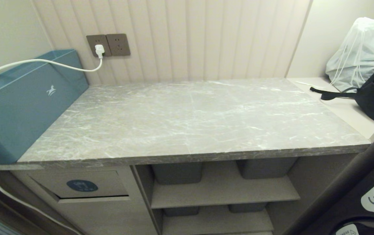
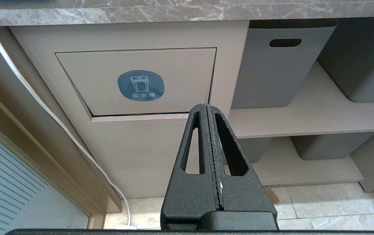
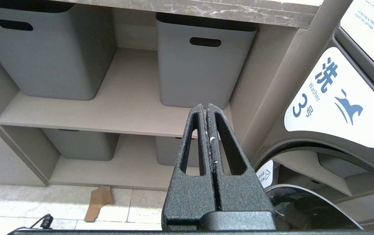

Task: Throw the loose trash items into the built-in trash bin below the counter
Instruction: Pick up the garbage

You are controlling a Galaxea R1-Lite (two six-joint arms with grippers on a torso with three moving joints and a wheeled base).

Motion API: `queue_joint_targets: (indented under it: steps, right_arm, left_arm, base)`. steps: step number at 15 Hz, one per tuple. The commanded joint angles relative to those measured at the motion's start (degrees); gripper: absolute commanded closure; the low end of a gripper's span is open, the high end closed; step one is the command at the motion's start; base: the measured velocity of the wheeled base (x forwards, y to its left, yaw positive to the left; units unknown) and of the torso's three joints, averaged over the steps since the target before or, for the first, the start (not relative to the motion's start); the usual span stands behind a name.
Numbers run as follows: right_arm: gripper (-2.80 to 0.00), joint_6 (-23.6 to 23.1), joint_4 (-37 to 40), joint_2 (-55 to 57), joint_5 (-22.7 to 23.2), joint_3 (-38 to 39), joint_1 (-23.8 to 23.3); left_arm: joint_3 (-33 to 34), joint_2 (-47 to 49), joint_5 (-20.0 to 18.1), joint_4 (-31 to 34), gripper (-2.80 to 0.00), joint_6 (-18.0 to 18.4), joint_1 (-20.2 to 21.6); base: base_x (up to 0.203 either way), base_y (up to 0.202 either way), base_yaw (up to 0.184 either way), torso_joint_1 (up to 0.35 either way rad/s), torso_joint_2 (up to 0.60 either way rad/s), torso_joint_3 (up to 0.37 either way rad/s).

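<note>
Now, L pincer (image 2: 206, 106) shut facing bin flap (image 2: 136, 81), R pincer (image 3: 206, 106) shut facing shelves (image 3: 108, 111)

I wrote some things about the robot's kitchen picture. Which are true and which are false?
1. The counter has turquoise paper scraps on it. False: none show on it.
2. The left tool is shut and holds nothing. True.
3. The built-in trash bin flap has a red sticker. False: it is dark blue.
4. A white cable is plugged into the wall socket. True.
5. The right tool is wide open. False: it is shut.
</note>
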Motion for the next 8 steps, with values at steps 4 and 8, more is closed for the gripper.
queue_joint_targets:
  steps: [4,8]
  right_arm:
    - [0.00,-1.4,0.0,0.0,0.2,0.1,0.0]
    - [0.00,0.7,-0.1,0.0,0.0,0.0,0.0]
  left_arm:
    - [0.0,0.0,0.0,0.0,0.00,-0.1,0.0]
    - [0.0,0.0,0.0,0.0,0.00,-0.1,0.0]
  base:
    - [0.000,0.000,0.000,0.000,0.00,0.000]
    - [0.000,0.000,0.000,0.000,0.00,0.000]
